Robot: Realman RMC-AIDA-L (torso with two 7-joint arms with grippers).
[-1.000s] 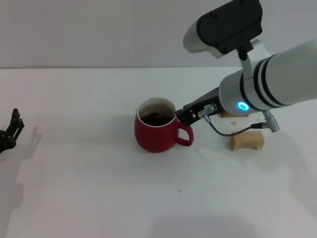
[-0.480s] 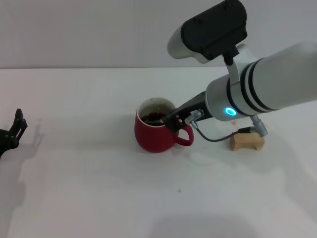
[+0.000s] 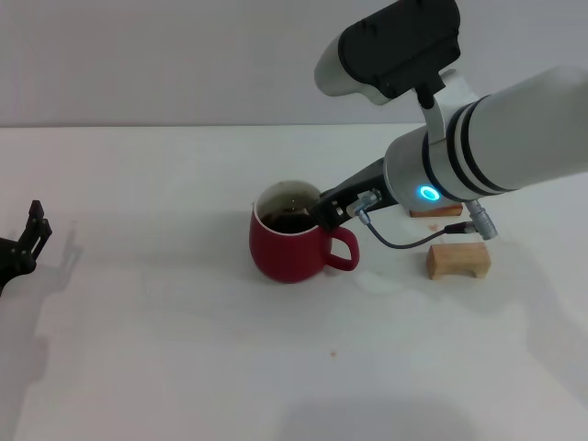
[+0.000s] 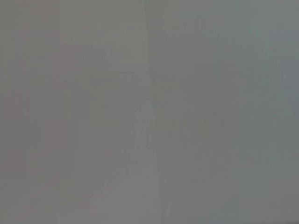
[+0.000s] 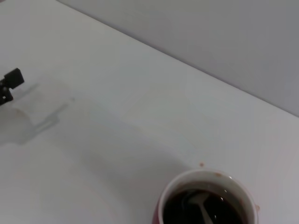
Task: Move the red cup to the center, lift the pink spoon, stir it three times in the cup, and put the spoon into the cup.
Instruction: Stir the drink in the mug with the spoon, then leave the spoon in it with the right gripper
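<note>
The red cup [image 3: 288, 246] stands on the white table near the middle, handle to the right, with dark liquid inside. My right gripper [image 3: 327, 209] hangs over the cup's right rim, shut on the pink spoon. The right wrist view shows the cup [image 5: 205, 205] from above, with the spoon's grey metal bowl [image 5: 197, 201] dipped in the liquid; its pink handle is hidden. My left gripper [image 3: 24, 243] is parked at the table's far left edge, open and empty. It also shows in the right wrist view [image 5: 9, 84].
A tan wooden block [image 3: 457, 260] lies right of the cup. An orange-brown block [image 3: 437, 211] sits behind it, partly hidden by my right arm. A cable [image 3: 413, 241] loops from the wrist above the table. The left wrist view shows only blank grey.
My right gripper stayed at the cup's right rim, shifting only a little. The cup has not moved. The left gripper shifted slightly.
</note>
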